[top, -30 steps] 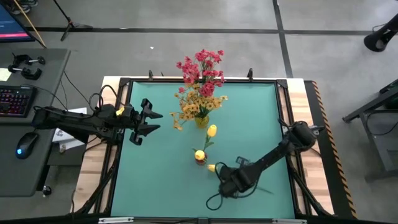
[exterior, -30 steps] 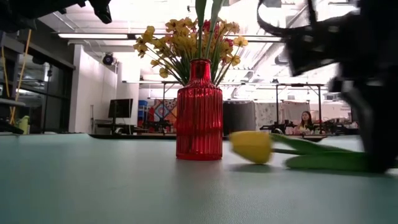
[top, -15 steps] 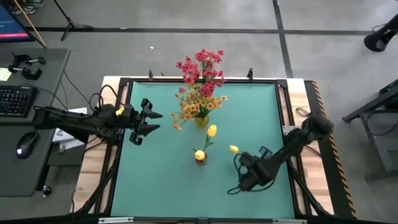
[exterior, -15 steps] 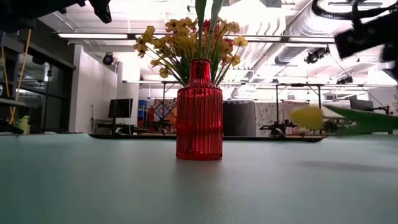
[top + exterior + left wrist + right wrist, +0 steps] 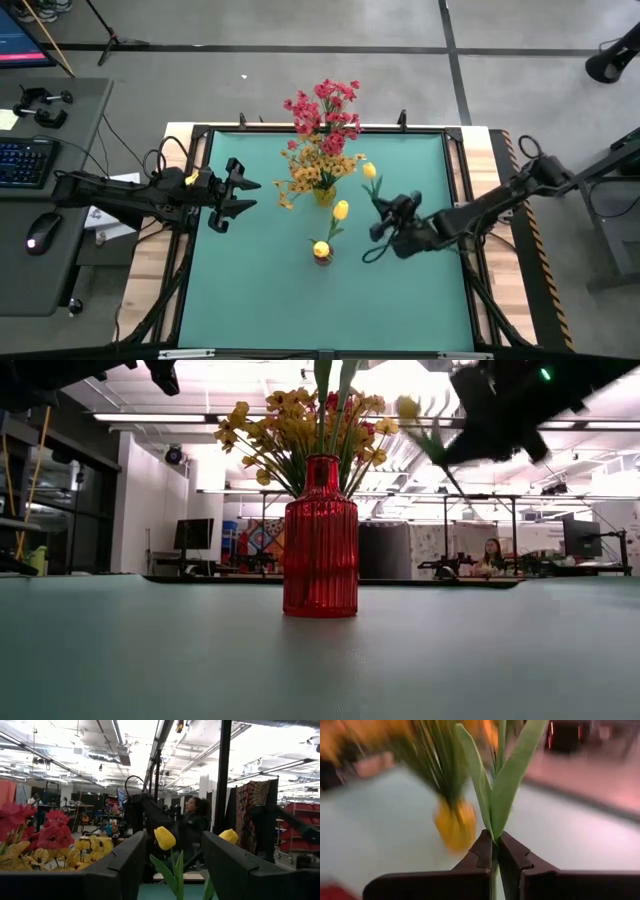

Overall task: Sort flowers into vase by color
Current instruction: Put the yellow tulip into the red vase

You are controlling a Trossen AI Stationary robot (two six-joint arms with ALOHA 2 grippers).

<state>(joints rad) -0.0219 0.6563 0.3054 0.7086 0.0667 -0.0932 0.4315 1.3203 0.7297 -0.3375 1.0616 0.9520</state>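
Observation:
My right gripper is shut on a yellow tulip whose blossom is up in the air to the right of the vases; the low view shows the blossom high above the table. A red ribbed vase stands mid-table with two other yellow tulips standing in it. Behind it a yellow vase holds orange-yellow blossoms and pink-red blossoms. My left gripper hovers open at the table's left side. My right gripper pinches the tulip's green stem between its two fingers, just below where the leaves spread. The tulip is lifted clear of the table, and its stem runs on past the fingertips with the blossom at the far end.
The green mat has a raised dark frame around it. The two vases stand close together at the middle. Cables hang by the left arm. A person sits in the room far behind the table.
My right gripper has risen from the table's near right part and travelled toward the far edge, up beside the vases. The tulip, which lay on the mat, has been lifted clear and now points up and away. The left arm has kept still.

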